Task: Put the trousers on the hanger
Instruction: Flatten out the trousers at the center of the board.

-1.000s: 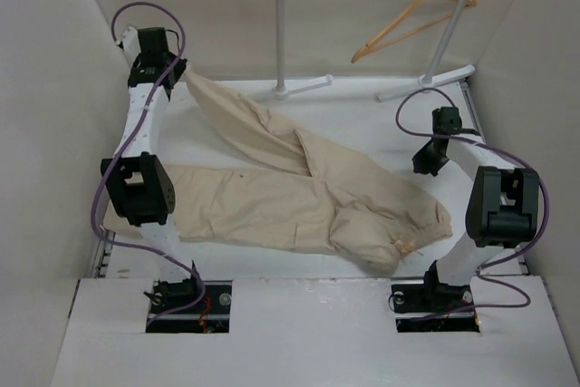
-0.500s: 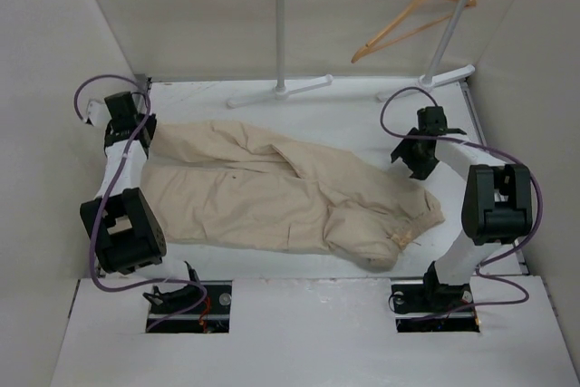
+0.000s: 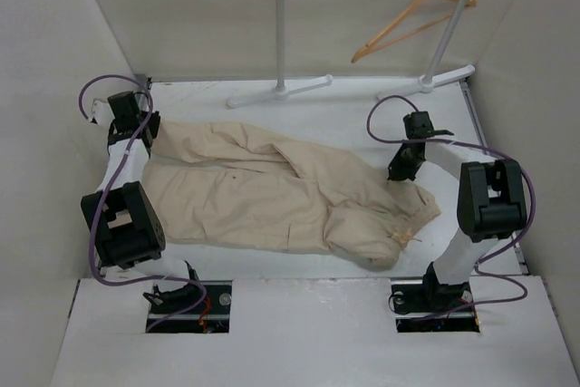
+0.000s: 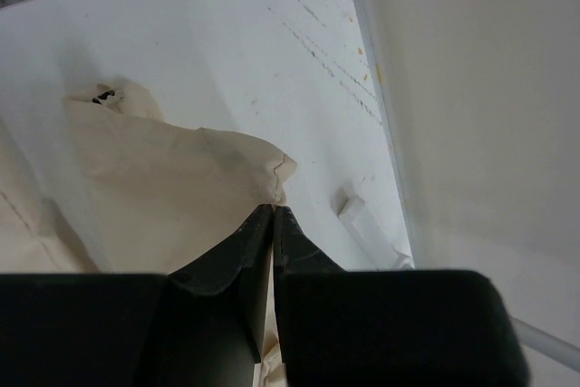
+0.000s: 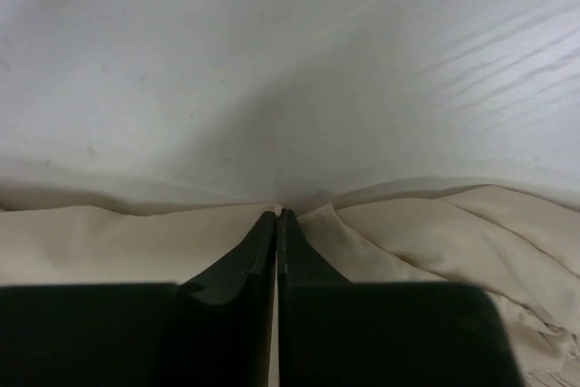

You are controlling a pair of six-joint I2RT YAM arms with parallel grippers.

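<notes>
The beige trousers (image 3: 272, 188) lie spread across the white table, legs to the left, waist to the right. My left gripper (image 3: 139, 131) sits at the far left leg end. In the left wrist view its jaws (image 4: 274, 208) are shut on a corner of the trousers (image 4: 163, 178), with cloth showing between the fingers. My right gripper (image 3: 399, 169) rests on the far waist edge. Its jaws (image 5: 277, 213) are shut, and the trousers (image 5: 109, 242) pucker toward the tips. The wooden hanger (image 3: 408, 20) hangs on the rack at the back right, far from both grippers.
The white clothes rack (image 3: 281, 24) stands at the back, its feet on the table (image 3: 362, 124). Side walls close in on left and right. In the left wrist view the table's metal edge (image 4: 390, 151) runs close beside the gripper.
The left arm has brought the lifted leg down and to the left, still holding its end above the table. The right gripper has moved left onto the waist edge and closed there.
</notes>
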